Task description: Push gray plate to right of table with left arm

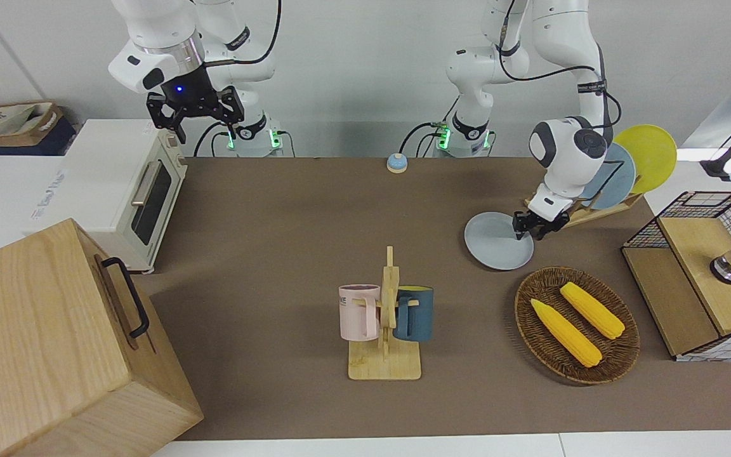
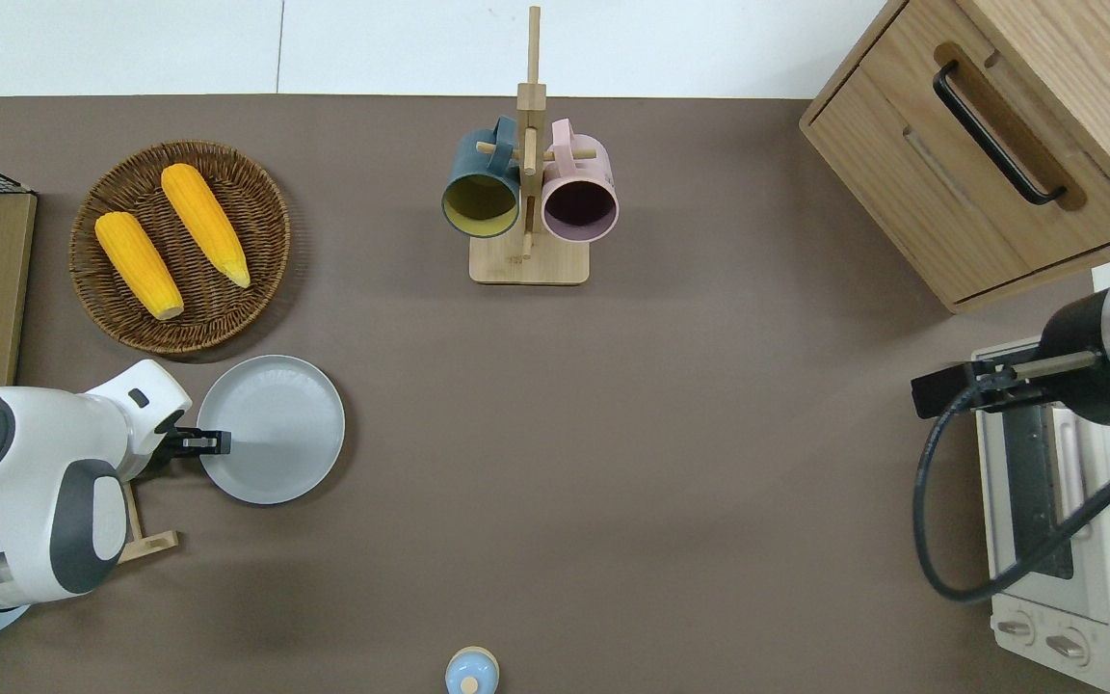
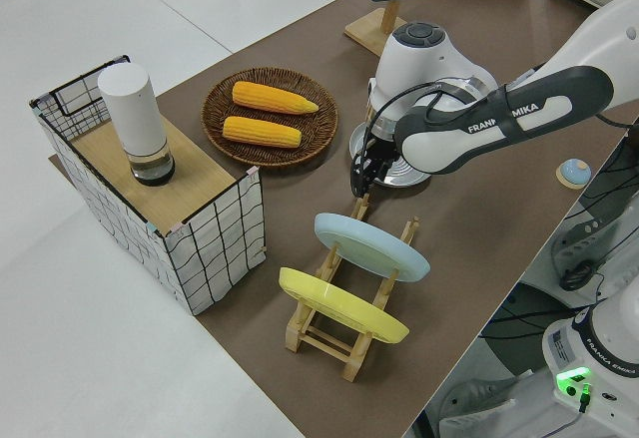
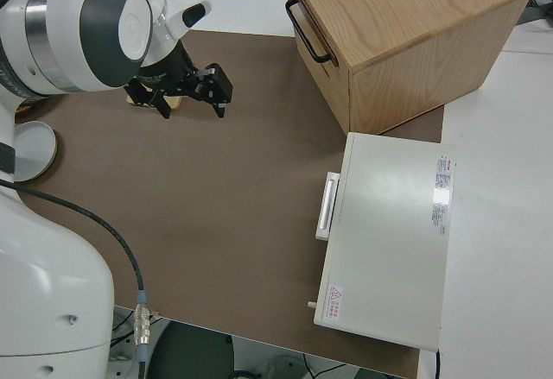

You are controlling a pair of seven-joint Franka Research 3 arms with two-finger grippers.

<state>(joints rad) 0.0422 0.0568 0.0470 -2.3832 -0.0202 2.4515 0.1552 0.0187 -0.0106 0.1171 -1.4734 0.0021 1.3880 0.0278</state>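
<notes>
The gray plate (image 1: pixel 495 244) (image 2: pixel 276 429) lies flat on the brown table (image 2: pixel 661 463) near the left arm's end; it also shows in the right side view (image 4: pixel 26 150). My left gripper (image 1: pixel 526 231) (image 2: pixel 218 443) (image 3: pixel 357 177) is still mostly open, starting to close, and points down at the plate's rim on the side toward the left arm's end, its tip just inside the rim. The arm hides most of the plate in the left side view. The right arm is parked, its gripper (image 1: pixel 195 120) (image 4: pixel 192 104) open and empty.
A wicker basket (image 2: pixel 256 207) with two corn cobs lies just farther from the robots than the plate. A rack (image 3: pixel 334 333) holds a sky-blue plate (image 1: pixel 616 181) and a yellow plate (image 1: pixel 651 152). A mug stand (image 2: pixel 528 260), wooden cabinet (image 2: pixel 989 145), toaster oven (image 1: pixel 131 184) and bell (image 2: pixel 471 672) also stand on the table.
</notes>
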